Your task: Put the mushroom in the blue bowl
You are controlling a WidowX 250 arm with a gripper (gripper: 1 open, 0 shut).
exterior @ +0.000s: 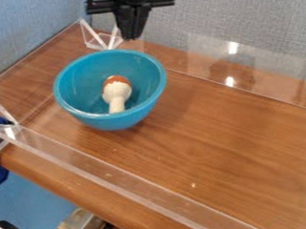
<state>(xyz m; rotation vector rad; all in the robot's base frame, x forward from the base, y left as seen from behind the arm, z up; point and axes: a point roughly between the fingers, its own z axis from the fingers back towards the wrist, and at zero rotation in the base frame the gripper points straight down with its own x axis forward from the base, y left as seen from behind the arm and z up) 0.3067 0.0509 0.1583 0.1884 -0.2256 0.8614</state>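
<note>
- The step in hand is judged to be the retreat after the drop: the mushroom lies inside the blue bowl, so the placing itself appears done.
- The gripper is seen at the top of the view, above the far rim of the bowl, with its fingers pressed together and nothing between them.
- For a clean finish, a straight climb away from the bowl would be advised, so that the rim is not clipped and the bowl is not nudged across the wooden table.
- Any sideways swing should be kept clear of the clear plastic barrier that fences the table (its panels are hard to make out against the wall).
- The bowl holds one thing only: the mushroom, resting on the bottom slightly towards the near side, its cream stem pointing towards the near wall and its reddish-brown cap towards the far one.
- The mushroom is tilted or lying on its side, not upright; whether the cap touches the bowl's wall cannot be told.
- The bowl stands level on the table near the left back corner of the fenced area, and nothing else is seen in it.
</note>
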